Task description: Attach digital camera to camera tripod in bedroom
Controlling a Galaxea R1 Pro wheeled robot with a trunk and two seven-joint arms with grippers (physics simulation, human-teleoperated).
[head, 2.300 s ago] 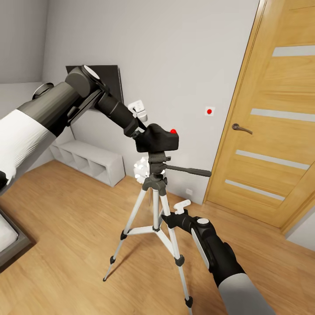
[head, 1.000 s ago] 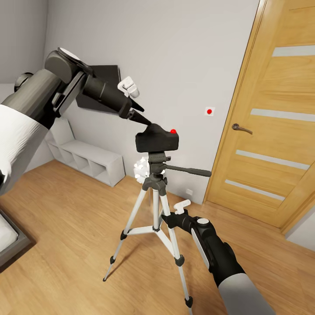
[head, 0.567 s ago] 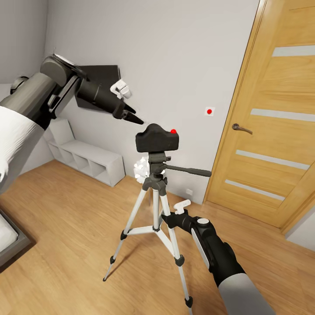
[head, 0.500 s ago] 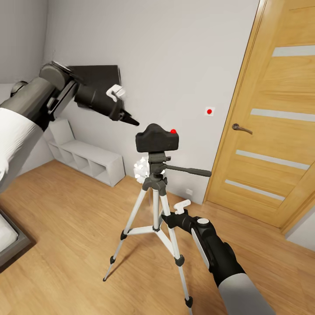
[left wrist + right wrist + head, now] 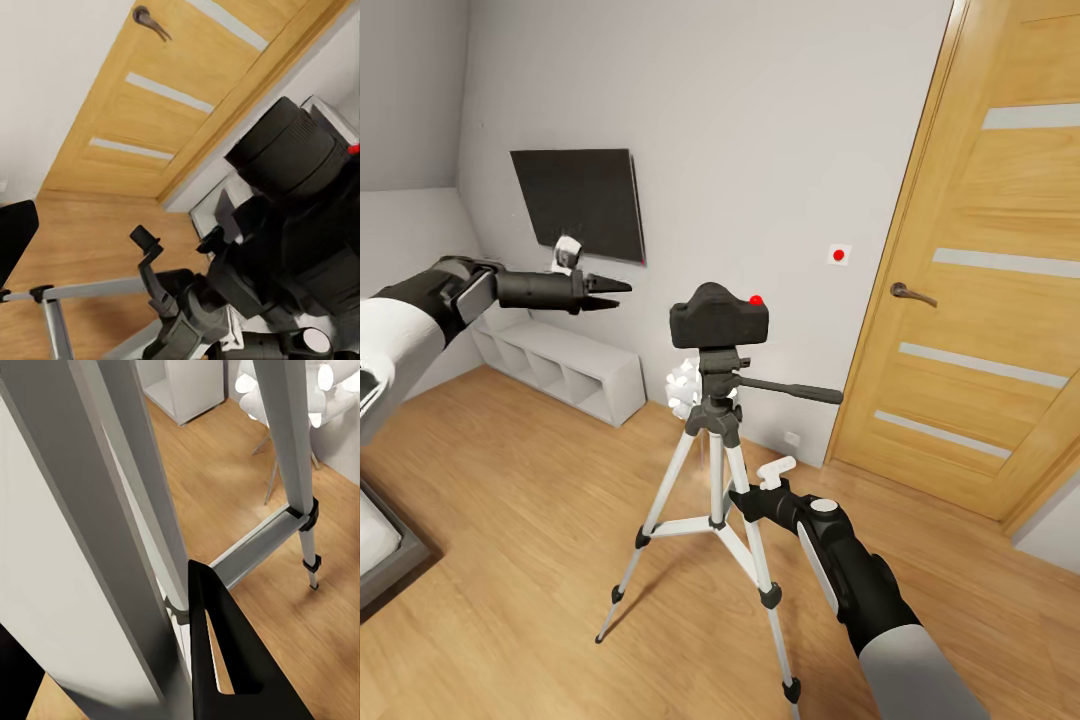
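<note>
Now the left tool [image 5: 610,290] hangs in the air at the left of the room, well apart from the digital camera [image 5: 718,319]. Its two fingers are spread open with a clear gap, and they hold nothing.

To the right of it, the digital camera sits on top of the camera tripod [image 5: 712,470], right on the black head, with its red dot up. It looks level, so the job seems about done.

Lower and nearer, the right tool [image 5: 742,497] is up against one silver leg. In the right wrist view a dark finger [image 5: 221,660] lies along that leg. I cannot tell if it grips the leg or only touches it.

To end well, the left arm should pull away slowly and stay clear of the long pan handle [image 5: 790,390]. The right tool should let go gently, so the tripod does not tip or slide on the wood floor [image 5: 510,520].
</note>
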